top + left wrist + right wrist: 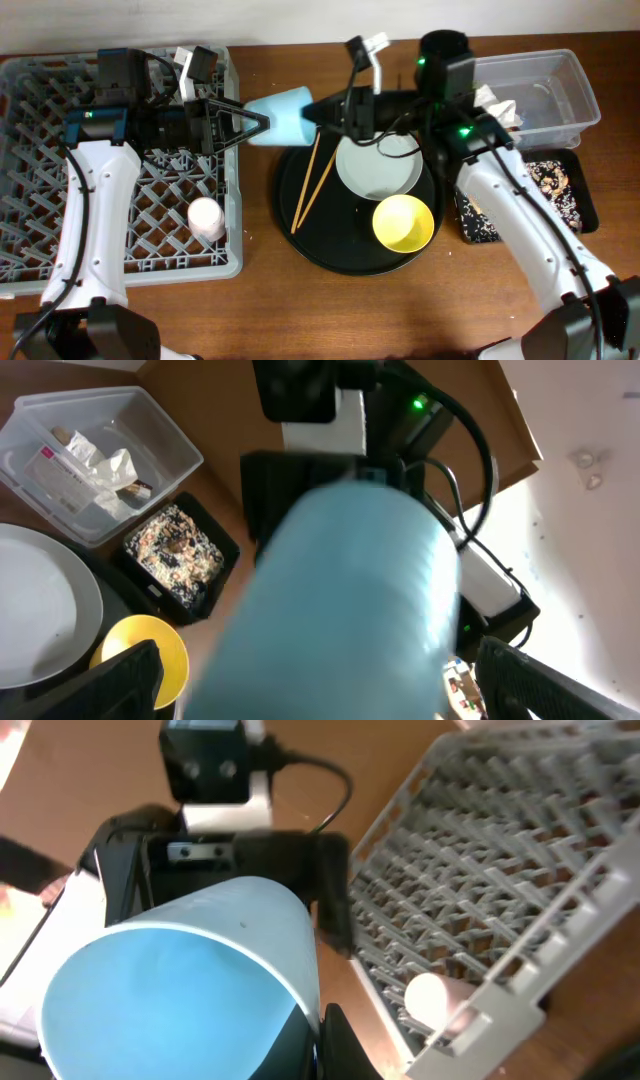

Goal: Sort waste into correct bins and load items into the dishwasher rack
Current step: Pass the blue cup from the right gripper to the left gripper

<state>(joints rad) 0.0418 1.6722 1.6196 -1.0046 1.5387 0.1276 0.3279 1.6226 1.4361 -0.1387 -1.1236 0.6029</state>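
One blue cup (283, 114) mid-air: right end effector (311, 112) clamped on its rim; left end effector (257, 121) spread wide, flanking its base.

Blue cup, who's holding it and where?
The right gripper pinches the blue cup by its rim; the left gripper is open around its base.

No legible text, but there's a printed label in the clear tub.

Rack (130, 266) at L, w/ a cup (207, 217) in its near-R corner. Round tray (330, 245) at ctr: plate (378, 165) far R on it, bowl (403, 222) near R, chopsticks (312, 185) on its L side. Second cup (280, 115) up over gap btwn rack & round tray. Tub (585, 95) far R, napkin (497, 100) in it; flat tray (588, 205) w/ scraps (555, 185) just near of tub.
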